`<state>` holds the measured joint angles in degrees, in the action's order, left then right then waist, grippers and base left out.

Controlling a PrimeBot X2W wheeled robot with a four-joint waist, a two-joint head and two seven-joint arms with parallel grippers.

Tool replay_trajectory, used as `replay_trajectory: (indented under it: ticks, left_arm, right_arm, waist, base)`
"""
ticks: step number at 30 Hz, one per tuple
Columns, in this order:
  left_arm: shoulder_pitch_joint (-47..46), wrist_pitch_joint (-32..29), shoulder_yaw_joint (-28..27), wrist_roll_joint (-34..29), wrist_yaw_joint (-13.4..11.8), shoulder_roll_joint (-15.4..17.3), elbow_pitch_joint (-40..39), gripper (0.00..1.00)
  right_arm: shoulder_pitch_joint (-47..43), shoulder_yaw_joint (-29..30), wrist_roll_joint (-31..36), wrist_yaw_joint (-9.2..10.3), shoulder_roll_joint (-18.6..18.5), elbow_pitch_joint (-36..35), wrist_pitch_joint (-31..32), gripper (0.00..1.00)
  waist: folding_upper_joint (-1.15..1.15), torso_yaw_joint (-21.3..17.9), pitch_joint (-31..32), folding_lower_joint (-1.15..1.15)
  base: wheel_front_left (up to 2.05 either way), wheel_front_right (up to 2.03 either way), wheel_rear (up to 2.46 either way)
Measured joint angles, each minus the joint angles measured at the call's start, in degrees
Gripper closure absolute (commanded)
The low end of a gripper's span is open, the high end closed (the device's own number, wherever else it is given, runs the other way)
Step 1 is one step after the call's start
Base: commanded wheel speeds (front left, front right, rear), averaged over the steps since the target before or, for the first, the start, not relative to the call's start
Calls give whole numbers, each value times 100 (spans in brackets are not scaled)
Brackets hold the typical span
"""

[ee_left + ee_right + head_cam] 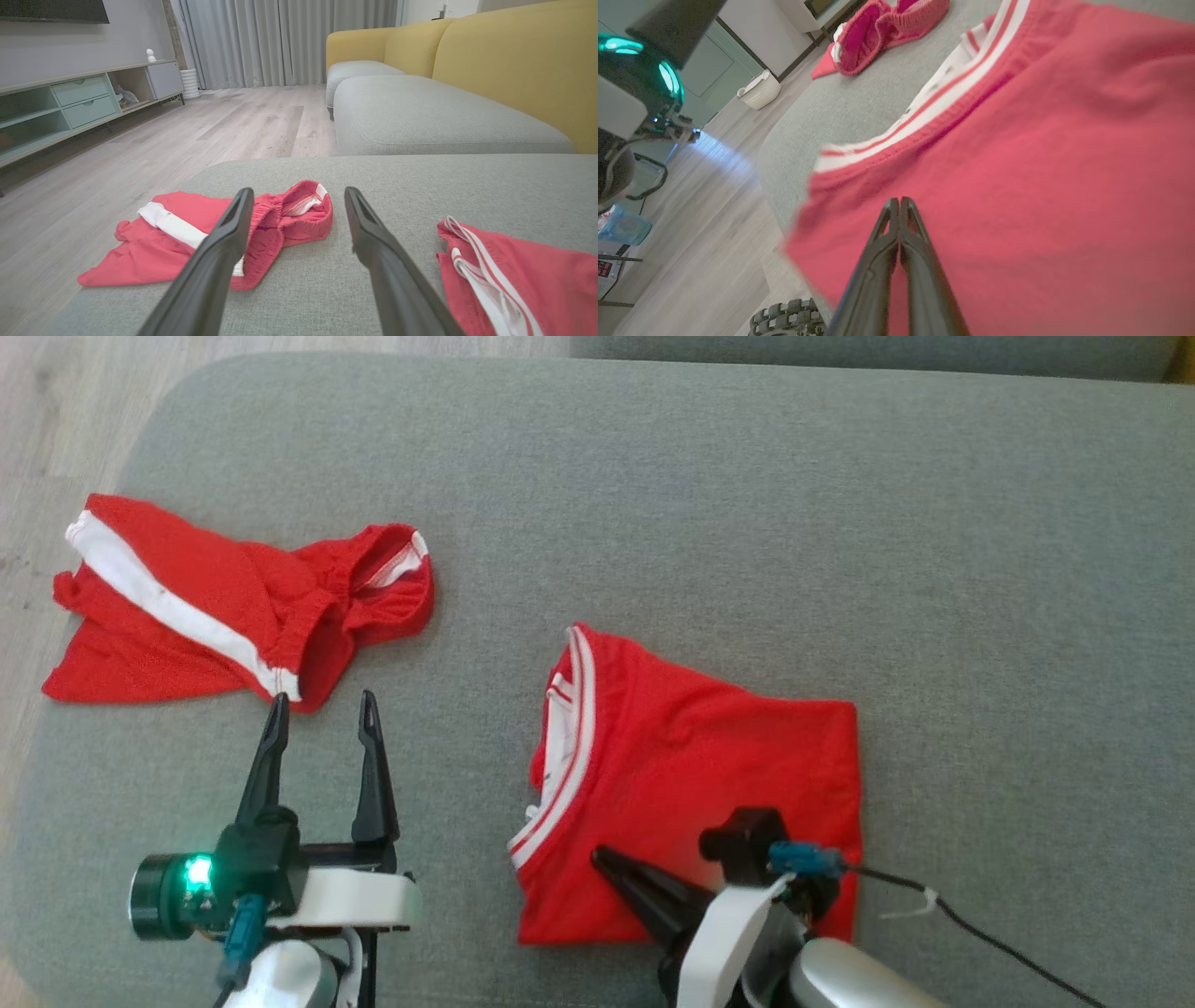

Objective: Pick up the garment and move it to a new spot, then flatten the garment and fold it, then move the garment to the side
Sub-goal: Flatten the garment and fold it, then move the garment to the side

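**A:** While the grey cushion [747,476] spreads across the head view, what room lies round it?

**B:** A pale wood floor [187,130] runs back to grey curtains [280,42]. A long low cabinet [70,102] stands along one wall, and a yellow sofa back [514,60] rises behind more grey seats.

**A:** And the garment?

**B:** The red shirt [709,756] lies folded on the cushion at the near right, its white-striped collar turned toward the robot's left. The right gripper [597,852] rests over the shirt's near edge, and its fingers [920,261] are pressed together along their length. I cannot tell whether any cloth is pinched between them.

**A:** The other arm?

**B:** The left gripper [322,700] sits low at the near left with its fingers spread wide and nothing between them. It is well apart from the shirt.

**A:** Anything else nearby?

**B:** Red shorts [215,607] with a white side stripe lie crumpled at the cushion's far left corner, just beyond the left fingertips. Bare grey fabric separates them from the shirt. A black cable [990,933] trails off the right wrist across the cushion. A white basket [759,88] stands on the floor by the cabinet.
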<state>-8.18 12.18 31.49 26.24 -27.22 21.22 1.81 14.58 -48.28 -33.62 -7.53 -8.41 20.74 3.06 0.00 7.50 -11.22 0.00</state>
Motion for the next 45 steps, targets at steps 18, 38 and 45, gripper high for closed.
replay_trajectory:
  ticks: [18, 38, 45]
  left_arm:
    - [217, -18, -38, 113, -4, 190, 90, 0]
    - [1110, -259, -56, 328, -79, 557, 144, 0]
    - [1311, -259, -101, 409, -153, 610, 141, 0]
  right_arm:
    - [-360, 2552, 566, 0, -434, -1202, -959, 0]
    - [-2385, 4622, 1768, 0, 103, -2880, 463, 0]
    - [-2591, 4643, 1909, 0, 234, -3093, 613, 0]
  waist:
    - [0, -640, 358, 0]
    - [0, -1047, 1191, -1]
    - [0, -1006, 1277, -1]
  base:
    - [0, 0, 0]
    - [0, 0, 0]
    - [0, 0, 0]
